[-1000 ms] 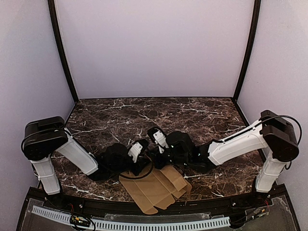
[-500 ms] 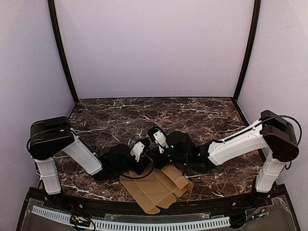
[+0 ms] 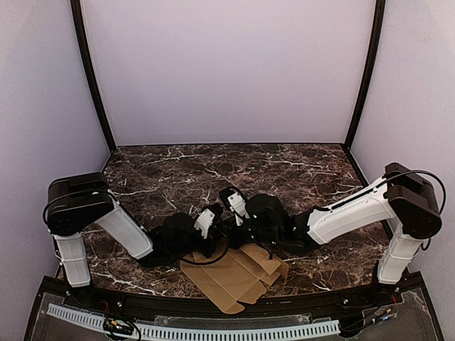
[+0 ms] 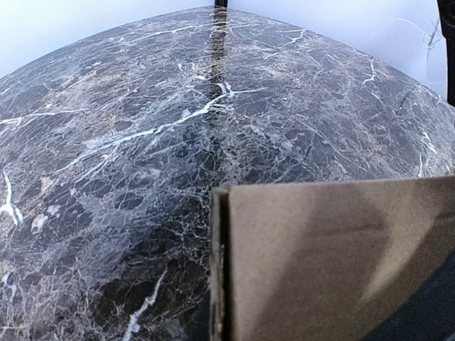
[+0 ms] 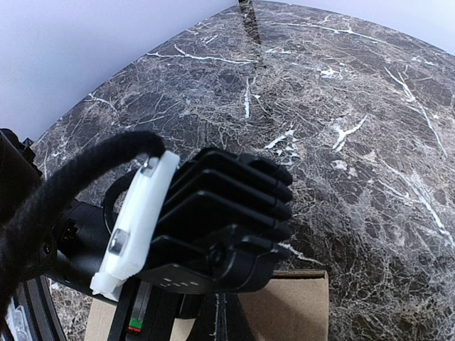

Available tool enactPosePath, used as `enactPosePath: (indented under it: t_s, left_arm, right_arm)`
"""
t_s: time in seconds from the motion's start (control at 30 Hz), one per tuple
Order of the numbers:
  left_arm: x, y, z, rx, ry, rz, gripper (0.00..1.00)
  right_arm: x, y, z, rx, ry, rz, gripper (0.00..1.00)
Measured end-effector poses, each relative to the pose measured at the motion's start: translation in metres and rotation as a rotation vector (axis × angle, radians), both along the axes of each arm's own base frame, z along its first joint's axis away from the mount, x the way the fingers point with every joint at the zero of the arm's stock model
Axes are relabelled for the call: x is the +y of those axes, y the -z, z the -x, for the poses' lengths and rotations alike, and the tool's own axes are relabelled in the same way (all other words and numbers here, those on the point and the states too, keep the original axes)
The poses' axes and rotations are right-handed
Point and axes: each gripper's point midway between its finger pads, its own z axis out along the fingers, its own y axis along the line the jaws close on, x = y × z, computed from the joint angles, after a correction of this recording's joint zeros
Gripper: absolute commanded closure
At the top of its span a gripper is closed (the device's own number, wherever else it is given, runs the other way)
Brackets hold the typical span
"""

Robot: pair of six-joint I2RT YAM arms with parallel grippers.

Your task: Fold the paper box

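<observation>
The paper box (image 3: 234, 275) is a flat brown cardboard sheet with flaps, lying near the table's front edge. My left gripper (image 3: 215, 243) reaches it from the left, at its upper left edge. In the left wrist view the paper box (image 4: 334, 263) fills the lower right, its double-layered edge right at the jaws; the fingers themselves are hidden. My right gripper (image 3: 236, 238) comes from the right and meets the same edge. In the right wrist view its dark fingers (image 5: 229, 321) are pressed together over the paper box (image 5: 298, 305), behind the left arm's wrist (image 5: 213, 227).
The dark marble table (image 3: 284, 170) is enclosed by pale walls at the back and both sides. A perforated white rail (image 3: 192, 330) runs along the front below the table edge. Both arms' forearms lie low over the table, wrists almost touching.
The left gripper has closed at the sheet's edge. The left arm has moved slightly right, and the sheet has shifted a little right and away from the front edge. The right arm has stayed put.
</observation>
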Motion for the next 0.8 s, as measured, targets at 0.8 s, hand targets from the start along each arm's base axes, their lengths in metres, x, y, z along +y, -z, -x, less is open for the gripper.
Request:
enactPosePath:
  t_s: [0.8]
  left_arm:
    - [-0.003,-0.005,-0.010,-0.018,-0.051,0.014,0.96]
  right_arm:
    - [-0.001,0.000,0.003,0.001,0.002,-0.004,1.00]
